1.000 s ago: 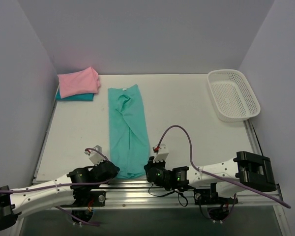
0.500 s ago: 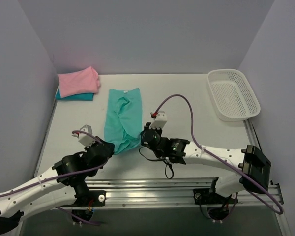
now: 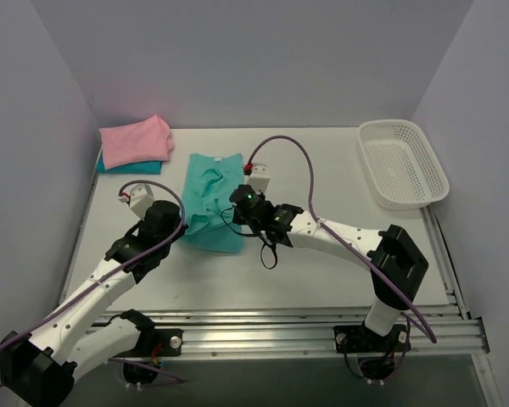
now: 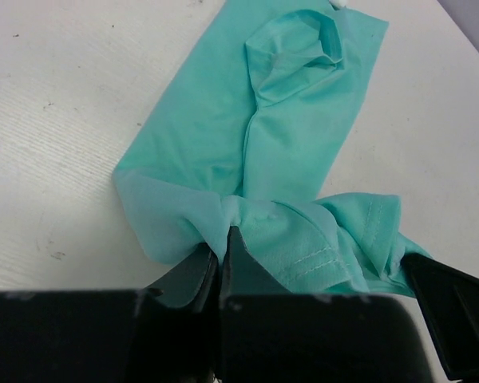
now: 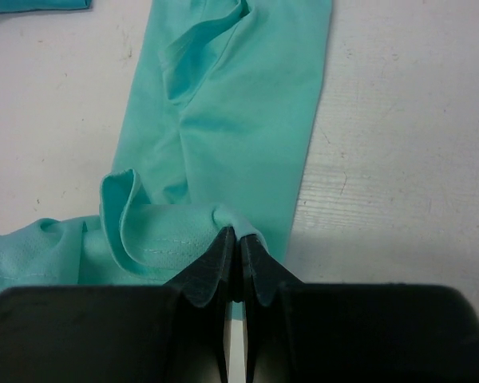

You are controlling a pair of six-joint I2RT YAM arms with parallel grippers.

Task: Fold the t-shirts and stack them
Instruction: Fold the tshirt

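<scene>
Both arms have carried the hem of the teal-green t-shirt [image 3: 216,170] toward its collar, right of the pink t-shirt [image 3: 136,141]. Your left gripper [image 4: 222,243] and right gripper [image 5: 238,239] hold jaws pinched on that hem. Keep both corners level and land them at the collar. Only the wrist views show the grip; overhead shows alignment.

green t-shirt [image 3: 212,182] half-folded, pink t-shirt [image 3: 134,141] stacked

Left gripper [image 4: 221,243] and right gripper [image 5: 238,243] are both clamped closed, extended forward.
</scene>
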